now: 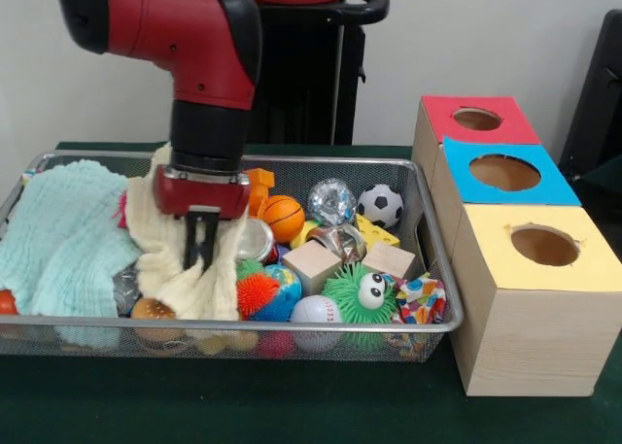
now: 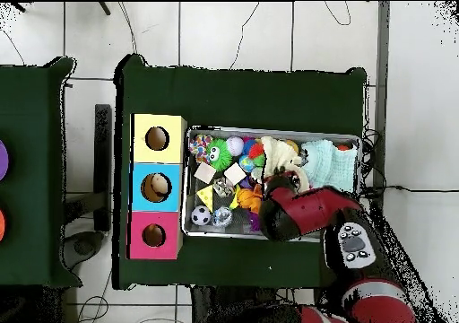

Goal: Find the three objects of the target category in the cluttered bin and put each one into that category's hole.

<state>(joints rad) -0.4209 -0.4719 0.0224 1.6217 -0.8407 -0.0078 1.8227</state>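
The end effector (image 1: 201, 242) hangs low inside the wire mesh bin (image 1: 439, 269), its dark fingers close together and pressed against the cream cloth (image 1: 175, 259); whether they actually pinch the fabric cannot be told, since the cloth lies draped rather than lifted. In the front view the cream cloth sits at about nine o'clock from the bin's middle, with a pale mint cloth (image 1: 58, 240) heaped further out toward the same side. The rest of the bin is crowded: a small basketball (image 1: 283, 217) and a soccer ball (image 1: 380, 205) toward two and three o'clock, two wooden blocks (image 1: 313, 265) near the centre, a green spiky toy with googly eyes (image 1: 358, 293) and a white baseball (image 1: 313, 311) toward four o'clock. Beside the bin on the green counter (image 1: 292, 405) stand three boxes with holes, red (image 1: 476, 119), blue (image 1: 504, 172) and yellow (image 1: 544, 245). From overhead the blue box's hole appears to hold something pale, while the red and yellow holes look dark, so at most one item may already be sorted. The target category is not evident; judging by this, most of the searching and placing remains.
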